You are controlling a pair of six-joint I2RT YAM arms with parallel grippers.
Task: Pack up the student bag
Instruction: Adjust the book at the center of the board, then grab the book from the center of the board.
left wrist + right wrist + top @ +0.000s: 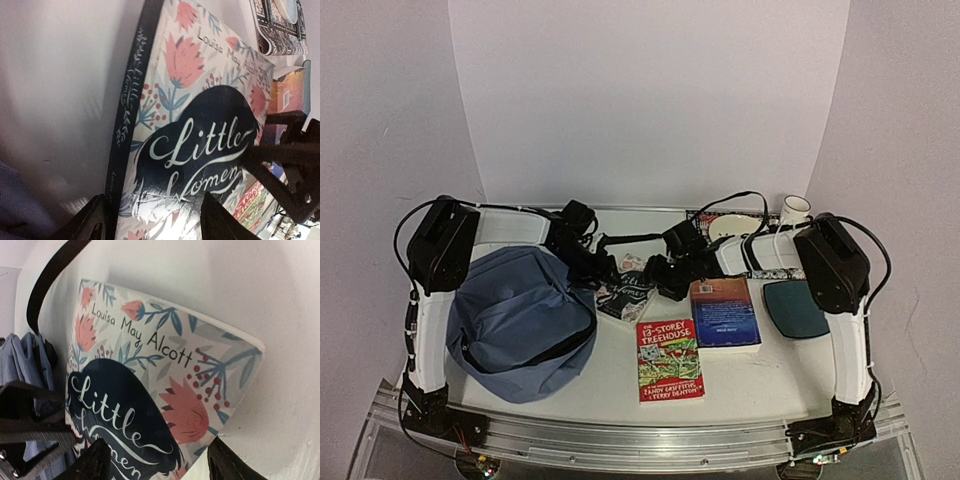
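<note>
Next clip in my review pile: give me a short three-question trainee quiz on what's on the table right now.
1. True or false: the student bag lies left of The 13-Storey Treehouse in the top view.
2. Which book lies between the left gripper and the right gripper? A Little Women, B Matilda, C Dracula.
3. Fill in: its cover names the author Louisa May ____.
Key: 1 true; 2 A; 3 Alcott.
</note>
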